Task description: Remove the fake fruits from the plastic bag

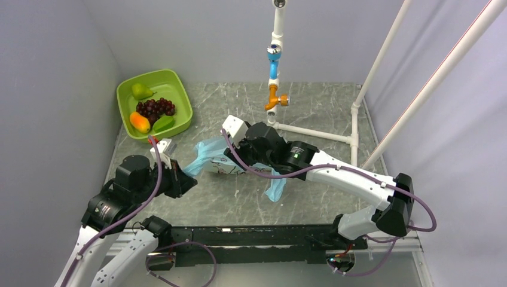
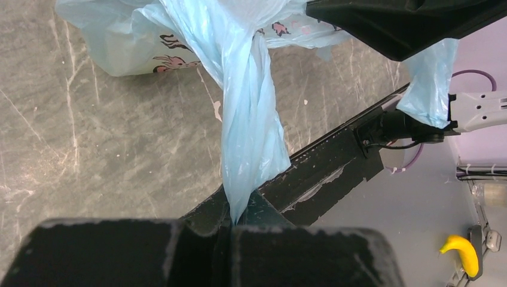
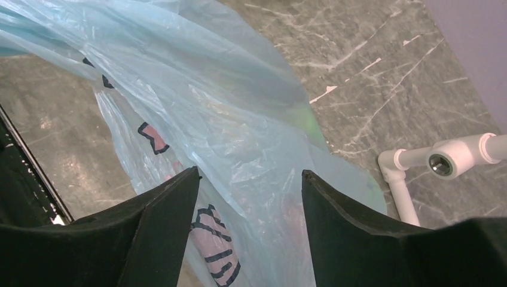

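Thin translucent light-blue plastic bag: twisted end pinched in left gripper; right gripper, jaws apart, hovers directly over its body.

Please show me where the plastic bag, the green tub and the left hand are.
plastic bag (image 2: 251, 131): left wrist view, on its stretched strip.
green tub (image 1: 166, 86): top view, on its bare floor.
left hand (image 2: 231, 226): left wrist view, between its fingertips pinching the plastic bag.

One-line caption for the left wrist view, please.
Left pincer shut on a twisted strand of the light-blue plastic bag, stretched above the grey marbled table.
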{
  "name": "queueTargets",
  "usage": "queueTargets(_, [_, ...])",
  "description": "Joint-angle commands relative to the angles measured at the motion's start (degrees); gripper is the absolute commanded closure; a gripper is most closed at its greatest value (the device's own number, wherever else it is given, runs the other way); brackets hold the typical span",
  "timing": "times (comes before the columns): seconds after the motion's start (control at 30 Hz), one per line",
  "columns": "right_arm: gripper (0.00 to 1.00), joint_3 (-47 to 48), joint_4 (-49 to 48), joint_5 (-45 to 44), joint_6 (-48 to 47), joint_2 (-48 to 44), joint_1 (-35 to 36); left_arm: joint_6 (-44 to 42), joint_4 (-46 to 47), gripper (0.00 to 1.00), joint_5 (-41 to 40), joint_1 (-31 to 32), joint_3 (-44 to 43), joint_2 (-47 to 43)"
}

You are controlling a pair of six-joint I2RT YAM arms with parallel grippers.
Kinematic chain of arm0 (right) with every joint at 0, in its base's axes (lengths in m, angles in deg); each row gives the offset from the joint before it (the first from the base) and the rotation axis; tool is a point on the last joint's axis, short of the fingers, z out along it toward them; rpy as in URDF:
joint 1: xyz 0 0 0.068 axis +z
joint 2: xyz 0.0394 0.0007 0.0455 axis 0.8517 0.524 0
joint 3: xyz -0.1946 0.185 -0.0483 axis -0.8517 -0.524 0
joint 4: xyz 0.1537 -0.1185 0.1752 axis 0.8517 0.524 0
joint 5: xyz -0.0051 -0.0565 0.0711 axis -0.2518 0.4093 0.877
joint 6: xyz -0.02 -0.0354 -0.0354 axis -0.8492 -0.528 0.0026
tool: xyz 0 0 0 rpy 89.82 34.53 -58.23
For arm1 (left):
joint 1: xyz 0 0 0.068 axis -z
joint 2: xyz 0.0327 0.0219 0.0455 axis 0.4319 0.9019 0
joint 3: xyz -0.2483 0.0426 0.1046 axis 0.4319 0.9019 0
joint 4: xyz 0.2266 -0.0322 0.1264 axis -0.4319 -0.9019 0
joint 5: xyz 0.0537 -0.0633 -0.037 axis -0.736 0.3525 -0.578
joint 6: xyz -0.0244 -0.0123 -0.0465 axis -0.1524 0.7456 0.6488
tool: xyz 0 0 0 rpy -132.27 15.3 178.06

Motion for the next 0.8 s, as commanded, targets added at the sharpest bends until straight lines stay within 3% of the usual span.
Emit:
queueTargets(0.0, [0.32, -2.25, -3.69, -0.92, -1.04, -0.85, 0.14, -0.37, -0.89, 1.00, -1.43, -0.15, -0.55, -0.77])
queueTargets(0.13, [0.32, -3.49, -2.35, -0.62, -1.06, -0.82, 0.22, -0.48, -2.02, 1.00, -2.23, -0.16, -1.41, -1.13])
queueTargets(0.4, [0.41, -11.00, -9.89, -10.60, -2.66, -4.94, 0.70, -0.58, -3.32, 1.00, -2.70, -0.10, -0.88, -1.63])
queueTargets(0.6, [0.97, -9.46, -10.85, -16.10, -0.44, -4.38, 0.77, -0.45, -1.40, 1.00, -3.25, -0.13, -0.15, -0.24])
queueTargets(0.77, [1.00, -8.92, -4.05, -20.35, 8.49, -7.74, 1.06, 1.28, 5.46, 1.00, -0.69, -0.13, -0.28, 4.08])
